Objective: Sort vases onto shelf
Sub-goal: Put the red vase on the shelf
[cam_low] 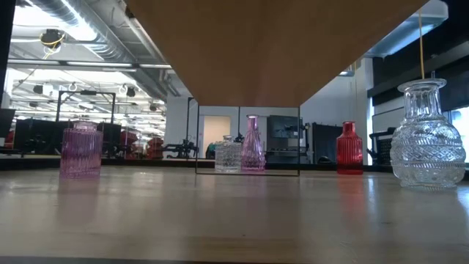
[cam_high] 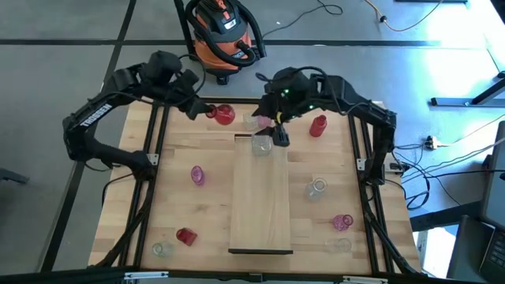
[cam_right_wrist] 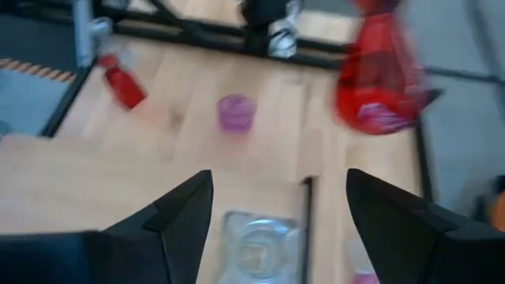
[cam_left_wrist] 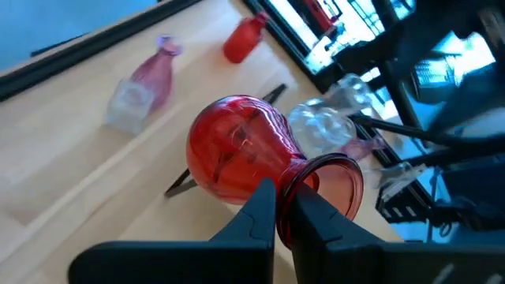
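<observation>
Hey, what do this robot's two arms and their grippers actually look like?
Both arms are black and jointed, with cables running along them. The left arm has white lettering on its upper link; the right arm shows a small green light near its wrist. The left gripper and right gripper each have two dark, angular, wedge-shaped fingers.

high: straight down over the whole bench (cam_high: 181,205)
low: bench-level, facing the room, beneath the shelf (cam_low: 271,44)
left wrist: close on the red vase (cam_left_wrist: 237,154)
right wrist: looks down; the red vase at 2 o'clock is shared
</observation>
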Controlling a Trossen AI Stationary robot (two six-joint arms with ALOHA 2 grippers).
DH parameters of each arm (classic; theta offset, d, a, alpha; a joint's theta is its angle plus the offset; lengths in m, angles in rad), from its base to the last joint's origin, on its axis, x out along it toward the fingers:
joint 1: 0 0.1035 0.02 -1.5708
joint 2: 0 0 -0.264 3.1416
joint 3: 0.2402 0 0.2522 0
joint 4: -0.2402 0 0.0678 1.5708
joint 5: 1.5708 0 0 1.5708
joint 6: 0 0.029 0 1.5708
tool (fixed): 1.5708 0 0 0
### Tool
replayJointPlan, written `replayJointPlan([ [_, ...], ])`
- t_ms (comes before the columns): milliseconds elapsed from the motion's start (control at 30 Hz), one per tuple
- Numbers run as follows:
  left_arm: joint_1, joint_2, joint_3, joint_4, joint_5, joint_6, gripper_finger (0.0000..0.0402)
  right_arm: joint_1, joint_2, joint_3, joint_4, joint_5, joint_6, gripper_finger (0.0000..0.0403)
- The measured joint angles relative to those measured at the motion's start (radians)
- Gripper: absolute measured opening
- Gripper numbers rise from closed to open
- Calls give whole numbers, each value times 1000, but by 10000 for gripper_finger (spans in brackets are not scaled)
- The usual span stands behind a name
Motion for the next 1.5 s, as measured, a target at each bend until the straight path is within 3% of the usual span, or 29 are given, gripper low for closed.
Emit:
replayJointPlan([
  [267,-180,158,188,-62,-82,-19,7,1,-26,-1,31,-2,57,273],
  [433,-260,273,316,-69,-96,-13,7,1,-30,-2,61,-119,136,273],
  [767,-312,432,577,-173,-125,32,7,8,-31,-1,66,-122,150,273],
  [1500,-370,485,613,-139,-72,4,7,41,24,-30,-9,-91,80,273],
])
